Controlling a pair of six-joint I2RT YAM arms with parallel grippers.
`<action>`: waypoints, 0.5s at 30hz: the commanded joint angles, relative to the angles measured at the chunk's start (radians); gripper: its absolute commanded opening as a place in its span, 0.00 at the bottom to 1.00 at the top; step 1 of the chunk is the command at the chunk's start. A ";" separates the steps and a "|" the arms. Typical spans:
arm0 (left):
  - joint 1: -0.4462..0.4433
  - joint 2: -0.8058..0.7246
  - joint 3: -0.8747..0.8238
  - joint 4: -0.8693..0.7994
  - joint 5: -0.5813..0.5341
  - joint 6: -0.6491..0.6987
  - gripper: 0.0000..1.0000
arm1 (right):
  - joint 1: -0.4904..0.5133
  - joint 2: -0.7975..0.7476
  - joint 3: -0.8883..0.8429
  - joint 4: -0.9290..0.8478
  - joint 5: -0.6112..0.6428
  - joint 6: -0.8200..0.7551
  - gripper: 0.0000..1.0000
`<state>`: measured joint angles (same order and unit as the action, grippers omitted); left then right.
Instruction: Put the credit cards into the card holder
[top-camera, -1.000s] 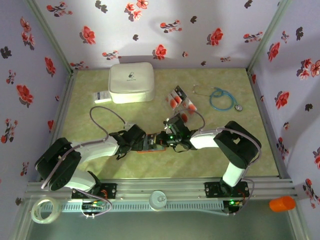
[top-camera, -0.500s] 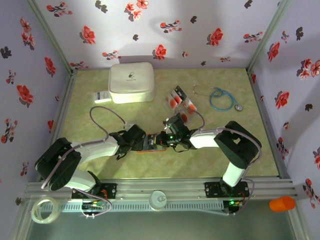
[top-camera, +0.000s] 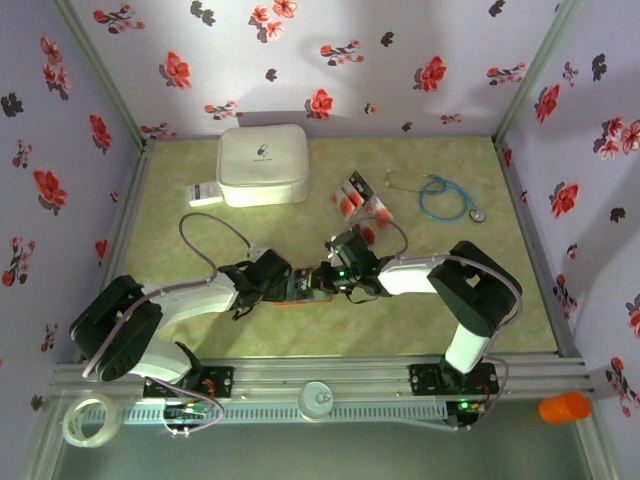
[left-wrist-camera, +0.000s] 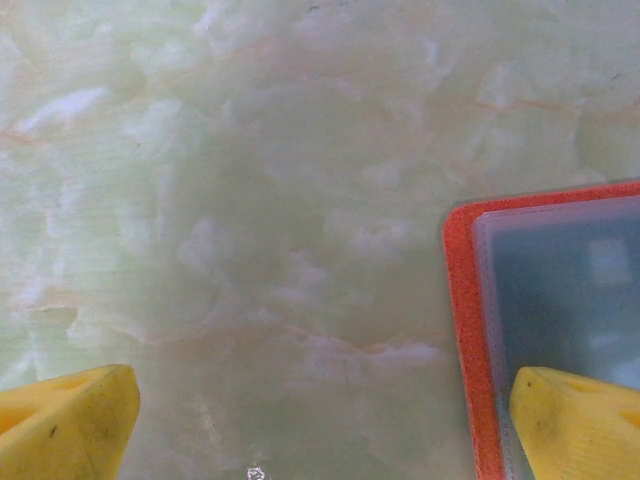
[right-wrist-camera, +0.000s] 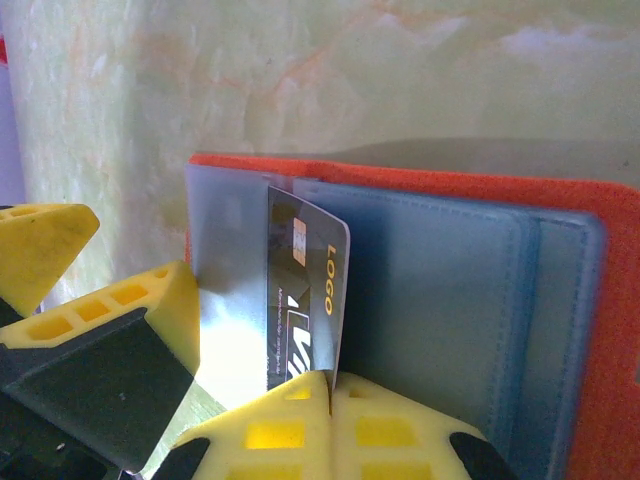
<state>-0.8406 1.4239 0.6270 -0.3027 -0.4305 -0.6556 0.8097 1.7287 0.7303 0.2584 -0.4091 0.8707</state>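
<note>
The right pincer (right-wrist-camera: 330, 398) is clenched on one credit card (right-wrist-camera: 305, 290), held on edge just ahead of its fingertips over the bluish-grey inside of the open card holder (right-wrist-camera: 440, 300). I cannot tell whether the card's edge sits in a slot. The left pincer (left-wrist-camera: 320, 430) is released, jaws wide, with one fingertip (left-wrist-camera: 575, 425) over the holder's near edge. The other credit cards (top-camera: 357, 198) lie on the desk (top-camera: 300, 335), well beyond the right pincer.
</note>
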 joint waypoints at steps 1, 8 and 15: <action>-0.003 0.018 -0.018 -0.018 -0.013 -0.011 0.96 | 0.001 0.032 -0.008 -0.118 0.012 -0.027 0.00; -0.003 0.021 -0.019 -0.015 -0.013 -0.009 0.96 | 0.002 0.032 -0.008 -0.120 0.012 -0.026 0.00; -0.003 0.020 -0.021 -0.017 -0.011 -0.010 0.96 | -0.001 0.040 -0.001 -0.125 0.012 -0.029 0.00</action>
<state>-0.8406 1.4239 0.6254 -0.2996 -0.4305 -0.6556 0.8097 1.7287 0.7322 0.2539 -0.4088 0.8707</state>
